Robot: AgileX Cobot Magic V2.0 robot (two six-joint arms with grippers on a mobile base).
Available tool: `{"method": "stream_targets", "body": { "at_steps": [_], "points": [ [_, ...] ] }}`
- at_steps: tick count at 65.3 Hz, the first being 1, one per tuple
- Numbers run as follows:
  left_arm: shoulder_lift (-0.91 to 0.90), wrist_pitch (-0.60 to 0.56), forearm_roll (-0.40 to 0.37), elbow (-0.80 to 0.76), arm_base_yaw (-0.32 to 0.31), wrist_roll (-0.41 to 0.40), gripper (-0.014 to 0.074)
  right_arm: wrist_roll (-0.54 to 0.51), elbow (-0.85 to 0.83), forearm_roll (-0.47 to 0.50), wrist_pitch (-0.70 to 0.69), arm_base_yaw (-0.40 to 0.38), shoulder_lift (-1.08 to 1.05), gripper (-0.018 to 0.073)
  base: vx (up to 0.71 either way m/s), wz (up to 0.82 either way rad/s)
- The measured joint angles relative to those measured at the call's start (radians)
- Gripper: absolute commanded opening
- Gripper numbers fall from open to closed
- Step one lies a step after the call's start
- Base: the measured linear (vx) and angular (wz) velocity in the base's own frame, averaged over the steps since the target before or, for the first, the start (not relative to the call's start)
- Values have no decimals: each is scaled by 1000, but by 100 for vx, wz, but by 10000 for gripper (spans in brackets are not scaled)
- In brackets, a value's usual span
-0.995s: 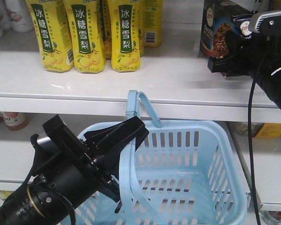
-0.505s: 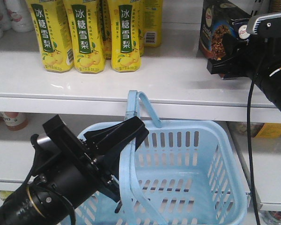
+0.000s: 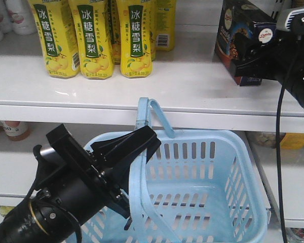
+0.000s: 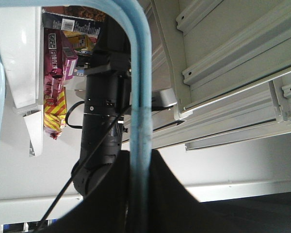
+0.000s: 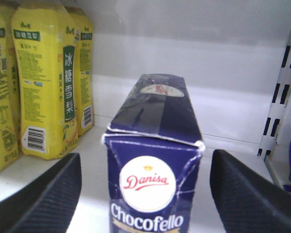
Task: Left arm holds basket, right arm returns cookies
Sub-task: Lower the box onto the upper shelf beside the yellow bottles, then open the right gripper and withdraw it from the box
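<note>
Now the right hand stands wide, its pads clear of the cookies between them on the shelf. Back straight out, not brushing the box. The left hand grips the basket handle; hold it level.

cookies half hidden behind right arm; basket bottom cropped

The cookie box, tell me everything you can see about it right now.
The cookie box is dark navy cardboard, printed "Danisa" in a red-and-white oval and "Chocofello" below; its front-view face pictures chocolate cookies. The near top edge is creased and dented. It stands upright on the white shelf, right of the yellow drink bottles. The right gripper is open, its fingers apart from the box on both sides.
</note>
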Motion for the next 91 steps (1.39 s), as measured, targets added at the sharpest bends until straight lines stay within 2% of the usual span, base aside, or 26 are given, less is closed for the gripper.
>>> {"method": "stream_targets", "body": {
  "at_steps": [10,20,32,44,56,68,79,91],
  "points": [
    [0,0,0,0,0,0,-3,0,0,0,40,0,-52,475,0,0],
    [0,0,0,0,0,0,-3,0,0,0,60,0,-124,381,0,0],
    [0,0,-1,0,0,0,-3,0,0,0,103,0,-244,203,0,0],
    [0,0,-1,0,0,0,-3,-16,0,0,171,0,-364,-17,0,0],
    [0,0,-1,0,0,0,-3,-75,0,-1,283,-13,-474,-8,0,0],
    [0,0,-2,0,0,0,-3,-73,0,-4,420,-67,-578,-6,0,0],
    [0,0,-2,0,0,0,-3,-26,0,-25,511,-125,-661,-6,0,0],
    [0,0,-2,0,0,0,-3,67,0,-133,615,-176,-730,-6,0,0]
  ]
}}
